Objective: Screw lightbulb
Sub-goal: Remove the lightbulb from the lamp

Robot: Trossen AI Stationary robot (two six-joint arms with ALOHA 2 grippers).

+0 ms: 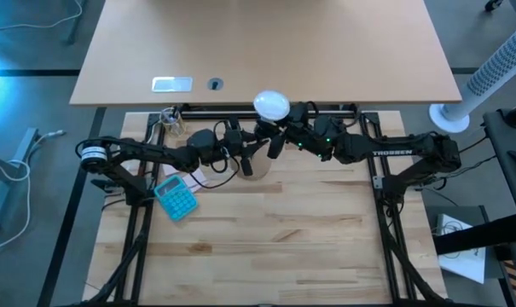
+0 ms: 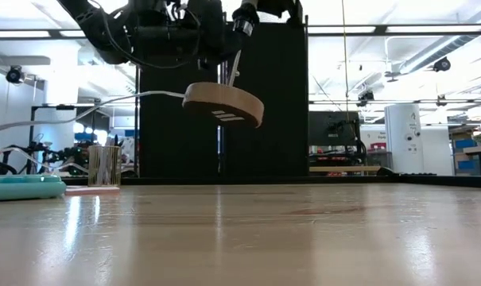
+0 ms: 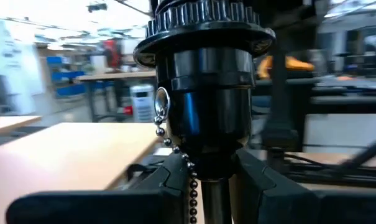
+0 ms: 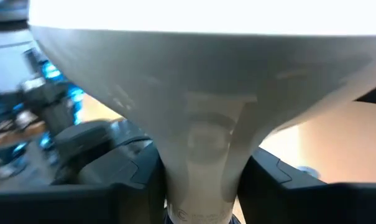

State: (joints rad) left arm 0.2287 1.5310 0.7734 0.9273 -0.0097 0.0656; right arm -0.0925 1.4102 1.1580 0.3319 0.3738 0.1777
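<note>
Gripping the lightbulb (image 4: 200, 124) neck, right jaws; left jaws clamp the socket (image 3: 203, 93) stem.

Above the far middle of the slatted table (image 1: 283, 247), the lightbulb (image 1: 271, 105) sits on top of the lamp socket (image 3: 203, 118), whose stem rises from a wooden disc (image 2: 223, 104) hanging tilted, clear of the tabletop. The right gripper (image 4: 200, 186) straddles the bulb's neck; the left gripper (image 3: 203, 186) flanks the socket's stem. A calculator (image 1: 176, 199) lies at the table's left, seemingly beside a small cup (image 2: 103, 165).
</note>
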